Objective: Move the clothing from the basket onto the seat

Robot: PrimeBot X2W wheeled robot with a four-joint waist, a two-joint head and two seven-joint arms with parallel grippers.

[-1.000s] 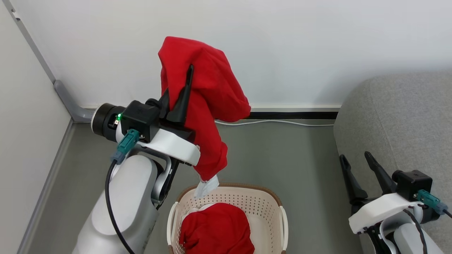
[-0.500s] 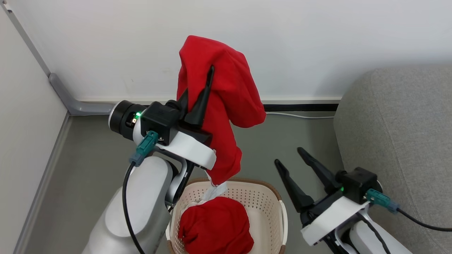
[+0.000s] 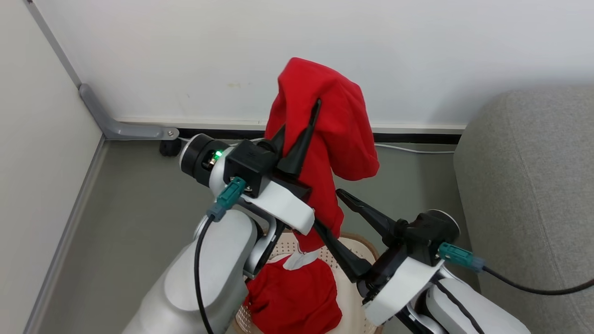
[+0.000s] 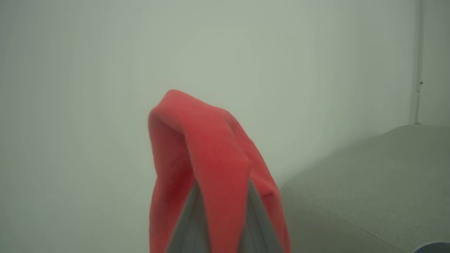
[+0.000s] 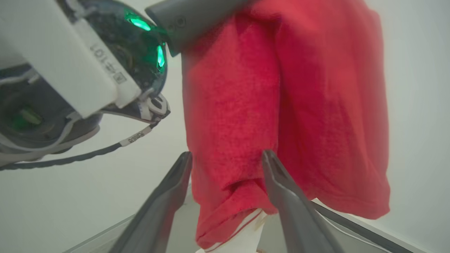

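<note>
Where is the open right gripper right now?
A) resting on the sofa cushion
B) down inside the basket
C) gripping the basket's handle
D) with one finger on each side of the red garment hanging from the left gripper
D: the right wrist view shows the right gripper open, one finger on each side of the hanging red garment, not yet closed.

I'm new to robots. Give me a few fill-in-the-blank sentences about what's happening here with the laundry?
The left fingers hold a ____ garment aloft.
The right fingers stand ____, one each side of its hanging part.
Another red piece lies in the ____ below.
Missing words: red; open; basket.
</note>
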